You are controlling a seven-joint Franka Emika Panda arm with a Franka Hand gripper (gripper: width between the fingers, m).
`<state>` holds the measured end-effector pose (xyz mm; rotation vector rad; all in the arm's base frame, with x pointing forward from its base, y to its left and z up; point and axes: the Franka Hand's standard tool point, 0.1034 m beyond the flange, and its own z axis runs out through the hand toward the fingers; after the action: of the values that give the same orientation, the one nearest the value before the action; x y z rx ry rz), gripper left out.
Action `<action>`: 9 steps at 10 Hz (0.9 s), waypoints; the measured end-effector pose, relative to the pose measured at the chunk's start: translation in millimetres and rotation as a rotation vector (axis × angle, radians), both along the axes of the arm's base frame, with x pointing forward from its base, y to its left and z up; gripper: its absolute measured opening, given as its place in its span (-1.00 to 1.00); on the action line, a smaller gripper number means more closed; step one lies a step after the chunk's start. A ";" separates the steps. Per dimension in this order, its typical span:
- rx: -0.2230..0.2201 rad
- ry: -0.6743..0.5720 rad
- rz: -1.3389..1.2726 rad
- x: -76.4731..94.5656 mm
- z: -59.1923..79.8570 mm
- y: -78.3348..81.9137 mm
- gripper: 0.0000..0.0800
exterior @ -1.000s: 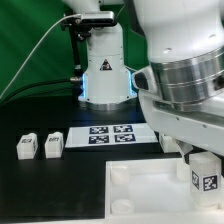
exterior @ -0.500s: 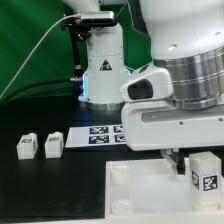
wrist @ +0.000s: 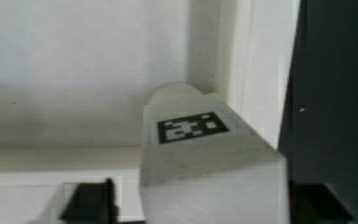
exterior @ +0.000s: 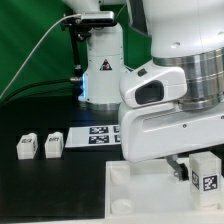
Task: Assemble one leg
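The gripper [wrist: 202,203] stands released around the leg [wrist: 202,165]. In the wrist view its two dark fingers [wrist: 91,203] sit one on either side of the grey-white block, and a pale sliver shows between one finger and the block's side, so the jaws are spread and not pressing on it. The leg stands upright between them, with its black-and-white tag on the face turned toward the wrist camera. Just beyond it run a pale wall-like edge and a dark strip of table. In the exterior view the same leg [exterior: 207,172] stands at the near corner of the white panel [exterior: 140,195], on the exterior view's right, its tag facing the camera. One dark finger shows just beside it on the exterior view's left, under the arm's bulky white wrist housing [exterior: 170,125]; the other finger is hidden. The panel lies flat on the black table [exterior: 40,195], with raised round sockets along its edge on the exterior view's left. Well apart, on the exterior view's left, two more legs [exterior: 39,146] lie side by side on the table, near each other but not touching. Between them and the arm lies the marker board [exterior: 100,136]. Behind it rises the arm's white base [exterior: 103,65].
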<state>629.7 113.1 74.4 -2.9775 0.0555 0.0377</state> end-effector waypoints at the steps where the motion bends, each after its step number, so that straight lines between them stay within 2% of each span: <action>1: 0.001 0.021 -0.123 -0.3 -0.2 0.5 -0.08; 2: -0.004 0.036 -0.210 -0.5 -1.1 -2.5 -0.25; 4: -0.001 0.070 -0.410 -0.4 -1.1 -3.2 -0.25; 5: 0.011 0.103 -0.587 0.3 -0.4 -4.0 -0.25; 7: 0.002 0.185 -1.035 -1.4 -1.6 0.2 -0.25; 9: 0.033 0.246 -1.338 -0.6 -2.2 1.1 -0.25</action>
<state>629.2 114.2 72.3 -2.2682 1.9094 0.2174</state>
